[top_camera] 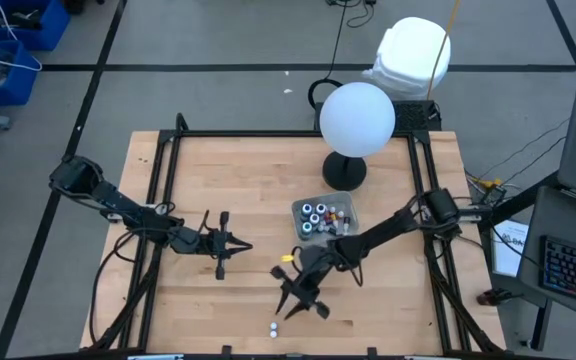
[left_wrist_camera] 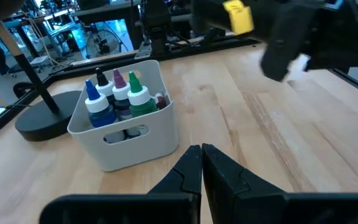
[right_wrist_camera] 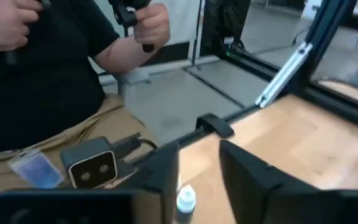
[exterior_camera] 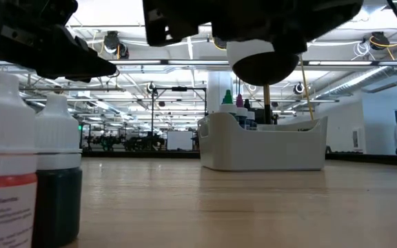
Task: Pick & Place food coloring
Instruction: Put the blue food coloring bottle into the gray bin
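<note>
The small white-capped food coloring bottle (right_wrist_camera: 185, 200) is seen standing on the pale wooden table (top_camera: 248, 190) near its front edge, between the parted fingers of the right gripper (top_camera: 298, 300) — apart, not clamped on it. More bottles are held in the white plastic handled bin (top_camera: 324, 217) toward the table's middle. The left gripper (top_camera: 230, 245) is kept shut and empty well aside; the bottle is judged light, smooth and easily tipped — best taken around its body below the cap.
</note>
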`<state>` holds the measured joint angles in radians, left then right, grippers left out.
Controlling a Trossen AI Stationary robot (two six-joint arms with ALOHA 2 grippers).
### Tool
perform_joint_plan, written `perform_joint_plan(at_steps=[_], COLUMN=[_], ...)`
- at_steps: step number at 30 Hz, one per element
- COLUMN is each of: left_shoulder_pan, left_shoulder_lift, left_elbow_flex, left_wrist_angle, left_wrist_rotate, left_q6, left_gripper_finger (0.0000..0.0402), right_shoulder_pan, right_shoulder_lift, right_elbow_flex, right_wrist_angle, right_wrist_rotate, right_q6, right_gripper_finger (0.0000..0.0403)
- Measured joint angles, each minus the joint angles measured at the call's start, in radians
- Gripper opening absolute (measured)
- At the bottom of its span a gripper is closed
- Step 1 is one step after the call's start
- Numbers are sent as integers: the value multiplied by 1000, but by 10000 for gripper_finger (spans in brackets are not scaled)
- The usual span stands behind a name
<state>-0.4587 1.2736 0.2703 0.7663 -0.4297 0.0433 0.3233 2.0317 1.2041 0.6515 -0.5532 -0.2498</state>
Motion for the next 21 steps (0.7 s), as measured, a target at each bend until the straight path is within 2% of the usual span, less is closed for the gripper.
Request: perform_joint_plan(at_steps=[4,8,16,21], left_shoulder_pan=[0,0,0,0], left_shoulder_lift=[0,0,0,0], left_elbow_flex=[0,0,0,0], left_wrist_angle=[-2,-4,-6,-7], left_wrist_rotate=[0,0,0,0], left_q6=[0,4,4,3], left_gripper_finger=[21,21,21,21], right_shoulder_pan=[7,11,27,29], right_shoulder_lift=[47,100,229,248], right_elbow_flex=[0,7,138,166], right_wrist_angle=[85,176,107,55], right_wrist_rotate=[-1,5,28,28], right_q6=[3,43,52,46], right_gripper_finger=[164,195,196,195])
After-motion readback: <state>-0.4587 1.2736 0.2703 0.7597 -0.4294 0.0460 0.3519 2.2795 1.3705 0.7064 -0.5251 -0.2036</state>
